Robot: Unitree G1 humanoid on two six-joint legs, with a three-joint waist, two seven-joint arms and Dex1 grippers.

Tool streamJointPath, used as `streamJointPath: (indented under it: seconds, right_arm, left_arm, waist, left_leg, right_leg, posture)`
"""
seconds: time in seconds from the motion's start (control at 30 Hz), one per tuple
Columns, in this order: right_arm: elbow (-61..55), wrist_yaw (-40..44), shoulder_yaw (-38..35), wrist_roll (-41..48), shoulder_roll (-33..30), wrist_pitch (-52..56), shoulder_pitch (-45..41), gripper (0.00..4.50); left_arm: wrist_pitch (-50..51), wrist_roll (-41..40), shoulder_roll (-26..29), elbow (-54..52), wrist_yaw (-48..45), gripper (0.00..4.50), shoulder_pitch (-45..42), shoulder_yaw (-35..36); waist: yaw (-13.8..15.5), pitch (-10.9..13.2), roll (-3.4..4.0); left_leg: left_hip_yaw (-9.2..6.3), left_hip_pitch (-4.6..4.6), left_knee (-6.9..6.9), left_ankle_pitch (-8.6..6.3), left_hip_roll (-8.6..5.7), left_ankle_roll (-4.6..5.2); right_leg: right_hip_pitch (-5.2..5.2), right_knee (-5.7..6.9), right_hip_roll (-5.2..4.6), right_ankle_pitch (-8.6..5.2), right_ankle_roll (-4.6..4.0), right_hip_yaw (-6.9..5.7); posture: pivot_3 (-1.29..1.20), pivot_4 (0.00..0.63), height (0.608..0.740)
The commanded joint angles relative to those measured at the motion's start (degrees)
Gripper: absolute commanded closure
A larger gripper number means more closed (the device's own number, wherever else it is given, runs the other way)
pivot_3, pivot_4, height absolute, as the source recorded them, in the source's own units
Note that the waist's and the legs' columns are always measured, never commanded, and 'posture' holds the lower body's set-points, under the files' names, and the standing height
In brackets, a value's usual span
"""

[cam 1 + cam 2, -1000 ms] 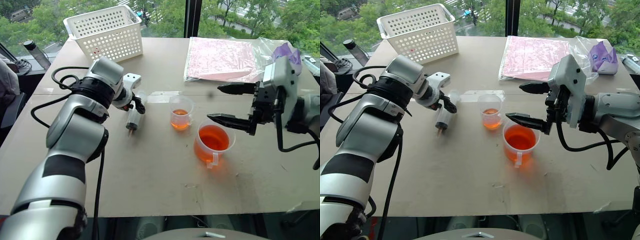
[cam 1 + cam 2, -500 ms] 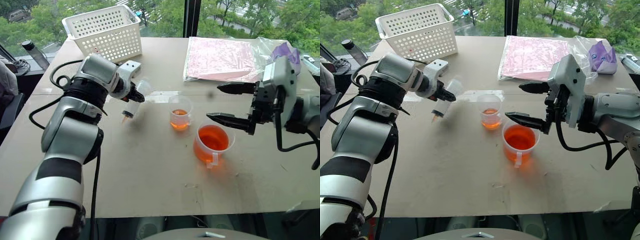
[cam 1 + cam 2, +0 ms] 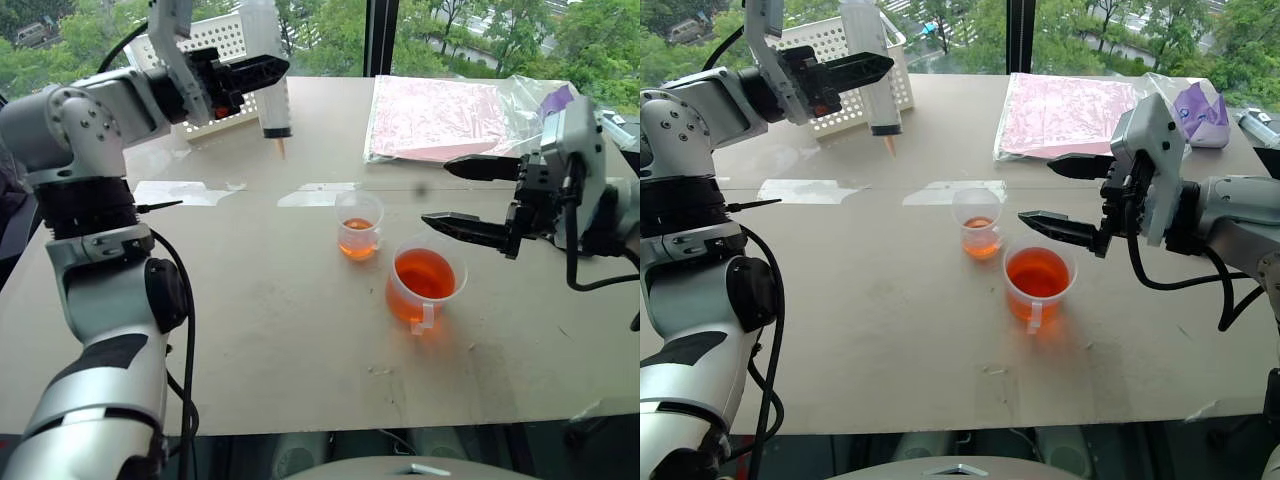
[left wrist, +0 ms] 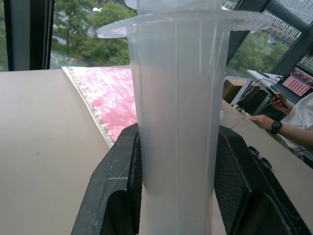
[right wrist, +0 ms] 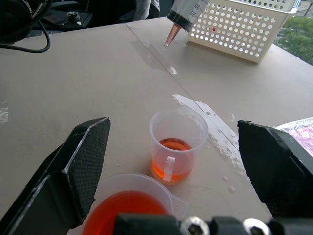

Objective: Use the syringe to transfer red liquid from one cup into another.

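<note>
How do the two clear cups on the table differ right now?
The beaker is wider than the small cup and stands nearer the table's front edge. The beaker holds far more red liquid; the small cup has only a shallow layer at the bottom. The beaker sits under the open right gripper, the small cup beside it. Both are clear, upright and handled.

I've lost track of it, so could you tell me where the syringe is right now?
The syringe is held upright, tip down, in the left tool, above the table's far left in front of the white basket.
</note>
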Motion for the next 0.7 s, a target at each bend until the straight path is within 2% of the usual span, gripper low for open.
streamJointPath:
  seconds: [0.03, 0.13, 0.27, 0.37, 0.47, 0.7]
  right_arm:
    - [2.66, -0.73, -7.24, 2.05, 0.98, -2.45, -0.92, 0.04]
    - [3.82, -1.03, -10.03, 2.97, 1.86, -2.91, 0.41, 0.04]
    - [2.05, -1.19, -16.25, -1.74, 3.76, -8.96, 8.25, 0.04]
    - [-1.23, -3.54, -20.41, 1.73, 4.4, -9.12, 10.82, 0.04]
    - [-4.18, -5.82, -23.18, 4.73, 3.75, -8.23, 13.24, 0.04]
    - [-6.93, -9.74, -25.4, 8.68, 2.95, -8.68, 16.12, 0.04]
  left_arm:
    - [-5.19, -7.68, -5.53, -12.65, -2.14, 3.14, 4.61, 0.67]
    - [-8.33, -8.37, -8.53, -16.79, -1.4, 3.14, 7.75, -1.96]
    - [-21.79, -4.83, -14.52, -24.05, -7.47, 3.14, 14.88, -13.41]
    - [-23.9, -4.53, -17.66, -25.1, -6.09, 3.14, 16.72, -17.12]
    - [-25.42, -3.57, -17.93, -26.47, -6.83, 3.14, 19.11, -21.12]
    - [-28.89, -2.46, -18.48, -24.55, -7.82, 3.14, 20.56, -24.88]
  waist:
    - [0.3, -0.02, -0.02]
    - [0.62, -0.04, -0.04]
    - [0.99, -0.19, 0.02]
    - [1.07, -0.19, 0.02]
    - [0.65, -0.21, 0.06]
    - [0.32, -0.23, 0.09]
  left_leg:
    - [-0.01, 0.0, 0.01, 0.0, 0.0, 0.0]
    - [-0.03, 0.03, 0.06, 0.0, 0.0, 0.0]
    - [-0.01, 0.13, 0.02, 0.0, 0.01, -0.01]
    - [0.01, 0.06, 0.05, 0.0, -0.01, 0.01]
    - [0.0, 0.14, 0.02, 0.0, 0.01, 0.01]
    - [0.12, 0.66, -0.05, 0.0, 0.03, 0.02]
  right_leg:
    - [0.03, -0.01, -0.01, 0.0, 0.0, -0.01]
    - [0.09, 0.02, 0.0, 0.0, 0.0, -0.06]
    - [0.19, 0.03, 0.03, 0.0, 0.0, -0.04]
    - [0.18, 0.01, 0.01, 0.0, 0.0, -0.03]
    - [0.19, 0.03, 0.06, 0.0, 0.0, 0.01]
    - [0.51, -0.09, 0.11, 0.0, -0.01, 0.22]
  posture:
    - [0.0, 0.15, 0.74]
    - [0.0, 0.15, 0.74]
    - [0.0, 0.15, 0.74]
    - [0.0, 0.15, 0.74]
    - [0.0, 0.15, 0.74]
    - [0.0, 0.15, 0.74]
